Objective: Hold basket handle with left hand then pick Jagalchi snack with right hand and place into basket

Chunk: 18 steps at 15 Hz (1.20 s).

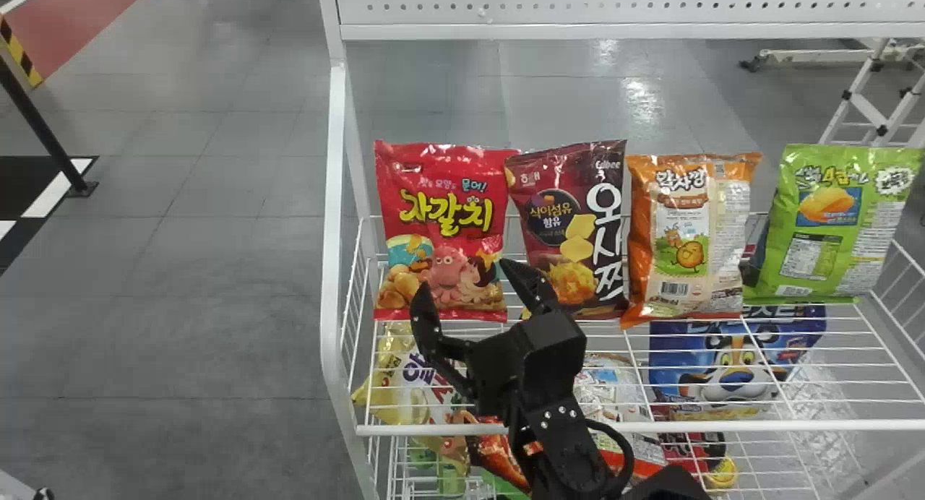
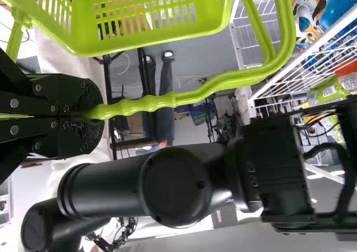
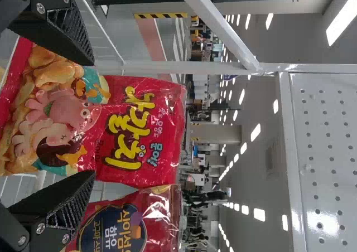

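White wire shelving point(image 1: 723, 426) fronted the work, its near rail crossing in front of the goods. Closest in, the left gripper point(image 2: 96, 111) was clenched on the lime handle point(image 2: 223, 83) of the basket point(image 2: 150, 26), so that arm's share of the job looked settled and the picking fell to the other, which was by far the better placed. The right gripper point(image 1: 463, 275) stood released, its two black fingers spread wide with nothing between them, just before the lower part of the Jagalchi snack point(image 1: 448, 204). That red bag stood upright on the upper shelf, the leftmost of the row, its long axis running up and down and its printed face toward the robot. From the gripper it lay ahead, most of its height rising above the fingertips; by the right wrist view the fingers stood near its two side edges. The step in hand, I judged, was the final approach: straight on, one finger along each side, then a squeeze across the width. The trouble lay on the right, where the maroon bag point(image 1: 567, 196) crowded close beside it; a finger a little astray might have snagged that one or pushed the red bag back. Farther along stood the orange bag point(image 1: 686, 243) and the green bag point(image 1: 838, 222), and beyond the shelving spread the grey floor point(image 1: 181, 305).
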Available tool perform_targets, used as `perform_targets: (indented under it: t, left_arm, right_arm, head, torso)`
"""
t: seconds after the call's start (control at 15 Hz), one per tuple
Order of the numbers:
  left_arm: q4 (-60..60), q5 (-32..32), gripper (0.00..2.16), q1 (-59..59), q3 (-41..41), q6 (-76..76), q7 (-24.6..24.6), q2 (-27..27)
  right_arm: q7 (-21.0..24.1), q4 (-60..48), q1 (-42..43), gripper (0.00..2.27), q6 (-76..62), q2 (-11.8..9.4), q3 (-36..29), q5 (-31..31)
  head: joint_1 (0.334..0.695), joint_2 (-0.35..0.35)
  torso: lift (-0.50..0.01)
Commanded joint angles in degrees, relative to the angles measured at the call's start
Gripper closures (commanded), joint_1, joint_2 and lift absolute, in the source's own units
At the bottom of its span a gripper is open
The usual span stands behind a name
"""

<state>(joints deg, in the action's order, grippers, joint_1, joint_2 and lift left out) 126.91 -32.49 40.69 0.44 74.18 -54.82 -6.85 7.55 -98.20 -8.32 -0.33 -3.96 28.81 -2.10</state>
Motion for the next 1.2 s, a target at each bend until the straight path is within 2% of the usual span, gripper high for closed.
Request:
perform_targets:
  t: [0.0, 0.2, 0.47, 0.87, 1.0, 1.07, 1.13]
  left_arm:
    - [-0.8, 0.0, 1.23, 0.0, 0.2, -0.2, -0.4, 0.0]
    - [-1.8, -0.2, 1.23, 0.0, 0.6, -1.1, -1.4, 0.1]
    - [-1.9, -0.3, 1.23, -0.3, 0.9, -1.1, -1.5, 0.0]
    - [-2.7, -1.4, 1.23, -1.1, 2.5, -0.9, -2.3, -0.4]
    - [-3.2, -2.1, 1.23, -1.1, 3.2, -1.1, -2.7, -0.5]
    - [-3.3, -2.3, 1.23, -1.3, 3.5, -1.1, -2.7, -0.5]
    - [-3.5, -2.4, 1.23, -1.5, 3.6, -1.1, -2.7, -0.5]
  right_arm:
    - [0.0, 4.8, 3.7, 0.12, -0.2, 2.0, 0.7, -0.3]
    - [0.6, 9.8, 7.5, 0.12, -0.8, 4.0, 1.2, -0.9]
    - [2.6, 14.3, 11.6, 0.12, -0.6, 4.0, 1.1, -1.7]
    - [1.9, 19.9, 16.8, 0.14, 0.1, 4.0, 1.2, -0.4]
    - [1.9, 21.8, 18.4, 0.23, 1.9, 4.0, 1.3, -0.6]
    - [1.4, 21.9, 19.1, 0.64, 5.0, 4.0, 1.3, 0.4]
    - [1.4, 21.9, 19.2, 1.37, 5.7, 4.0, 1.3, 0.8]
  head:
    - [0.695, 0.024]
    - [0.695, 0.068]
    - [0.695, 0.074]
    - [0.695, 0.07]
    - [0.695, 0.073]
    - [0.695, 0.074]
    - [0.695, 0.074]
  torso:
    - [-0.01]
    - [-0.01]
    - [-0.01]
    - [-0.01]
    - [-0.01]
    - [-0.01]
    - [-0.01]
